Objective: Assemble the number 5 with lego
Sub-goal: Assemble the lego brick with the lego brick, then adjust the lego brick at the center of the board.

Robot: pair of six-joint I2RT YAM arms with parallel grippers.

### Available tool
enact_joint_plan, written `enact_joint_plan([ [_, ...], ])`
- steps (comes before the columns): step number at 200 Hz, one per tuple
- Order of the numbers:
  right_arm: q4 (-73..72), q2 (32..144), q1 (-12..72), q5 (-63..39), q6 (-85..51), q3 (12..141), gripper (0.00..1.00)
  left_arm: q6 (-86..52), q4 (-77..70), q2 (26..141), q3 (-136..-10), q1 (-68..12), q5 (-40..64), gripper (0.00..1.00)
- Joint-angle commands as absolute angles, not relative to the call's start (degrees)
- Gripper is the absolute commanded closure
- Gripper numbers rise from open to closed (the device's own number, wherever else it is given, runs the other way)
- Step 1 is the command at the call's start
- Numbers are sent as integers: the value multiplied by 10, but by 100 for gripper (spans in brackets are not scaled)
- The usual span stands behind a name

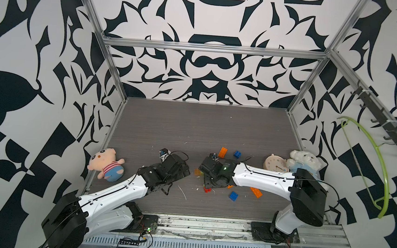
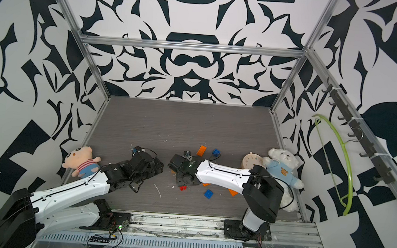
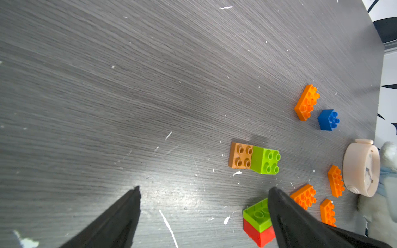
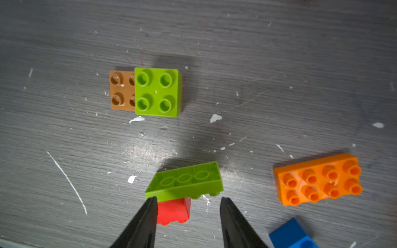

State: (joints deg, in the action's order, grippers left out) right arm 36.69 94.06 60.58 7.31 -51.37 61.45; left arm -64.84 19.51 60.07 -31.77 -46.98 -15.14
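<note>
both arms (image 1: 119,191): white shells, black joints, thin black cables (screw holes dotted).

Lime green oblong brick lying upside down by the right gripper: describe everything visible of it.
The lime green oblong plastic brick is glossy and lies upside down: hollow underside with three round tubes up, studs pointing down. It rests tilted on a smaller red plastic brick, overhanging it on one side, above the grey wood-grain table. The right gripper has its fingers apart just short of it; one fingertip seems to reach its corner.
</note>
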Motion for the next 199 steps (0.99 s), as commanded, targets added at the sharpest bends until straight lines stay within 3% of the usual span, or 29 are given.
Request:
enact_joint_plan([
  [1,368,929,606,74,-504,617,47,-628,177,609,-328,-468,-131,1],
  [47,351,846,577,93,-526,552,47,-496,119,643,-340,-532,-66,2],
  [95,288,793,494,-9,-453,478,49,-419,114,743,-373,-621,-73,12],
  [133,302,811,494,17,-378,483,49,-399,106,802,-398,-658,-85,14],
  [176,272,789,482,34,-383,458,46,-353,135,862,-442,-674,-106,14],
  [199,268,781,481,35,-386,452,46,-339,153,878,-459,-674,-109,30],
])
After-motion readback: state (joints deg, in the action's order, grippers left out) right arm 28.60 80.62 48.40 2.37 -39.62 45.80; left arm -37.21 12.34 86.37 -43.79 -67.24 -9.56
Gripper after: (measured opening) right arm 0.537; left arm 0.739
